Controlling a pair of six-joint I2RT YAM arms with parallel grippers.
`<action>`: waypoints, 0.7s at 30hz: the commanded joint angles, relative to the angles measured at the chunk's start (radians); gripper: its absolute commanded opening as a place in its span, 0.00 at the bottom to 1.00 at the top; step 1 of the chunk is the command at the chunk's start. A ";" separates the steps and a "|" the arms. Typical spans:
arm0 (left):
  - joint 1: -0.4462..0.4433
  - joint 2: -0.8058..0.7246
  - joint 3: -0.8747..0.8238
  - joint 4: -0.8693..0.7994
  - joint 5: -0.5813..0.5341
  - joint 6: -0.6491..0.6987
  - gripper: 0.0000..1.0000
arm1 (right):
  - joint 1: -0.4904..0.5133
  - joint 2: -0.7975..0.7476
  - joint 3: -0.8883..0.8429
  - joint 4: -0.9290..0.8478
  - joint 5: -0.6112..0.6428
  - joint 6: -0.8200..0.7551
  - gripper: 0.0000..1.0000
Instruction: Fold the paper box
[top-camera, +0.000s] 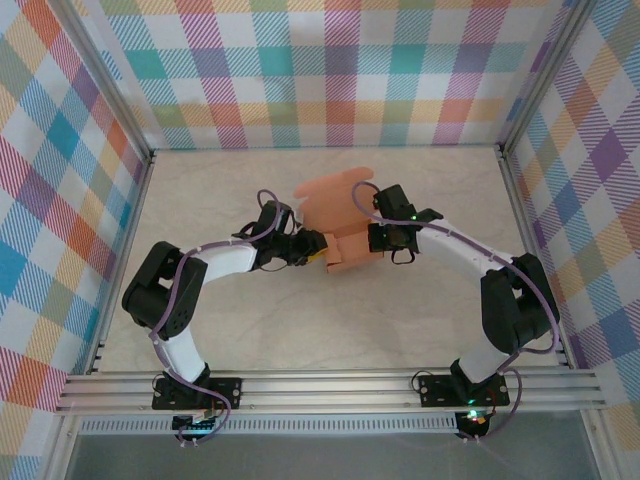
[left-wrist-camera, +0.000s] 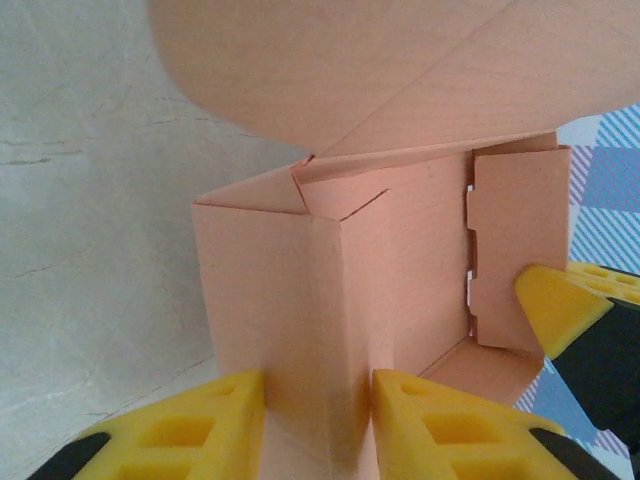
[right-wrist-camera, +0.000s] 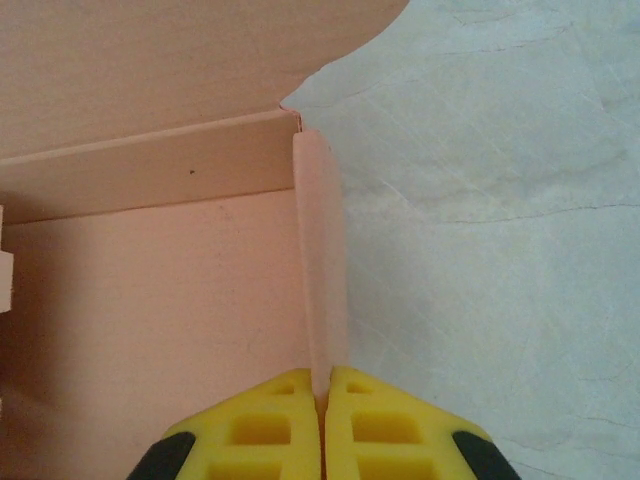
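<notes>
**A:** What is the box made of?

**B:** Thin salmon-orange card, matte, with a faint grain. From above I see it half folded at the middle of the pale, marbled table. Its walls are up, and a wide flap with a rounded edge lies open on the far side.

**A:** And the claws?

**B:** My left claw has its yellow, ribbed pads on either side of a folded upright corner of the box. The claw is still part open, so the card is not clamped there yet. My right claw is pinched together on one thin side wall, seen edge-on, at the box's opposite end.

**A:** So the box sits between them?

**B:** Yes, but only my right claw grips it.
</notes>
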 joint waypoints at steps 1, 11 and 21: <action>-0.036 0.030 0.050 -0.087 -0.004 0.034 0.32 | 0.024 0.002 0.052 0.022 -0.010 0.001 0.00; -0.046 0.044 0.080 -0.181 -0.049 0.047 0.25 | 0.072 0.009 0.069 0.013 0.089 0.037 0.00; -0.062 0.077 0.148 -0.300 -0.096 0.058 0.20 | 0.114 0.027 0.066 0.020 0.133 0.102 0.00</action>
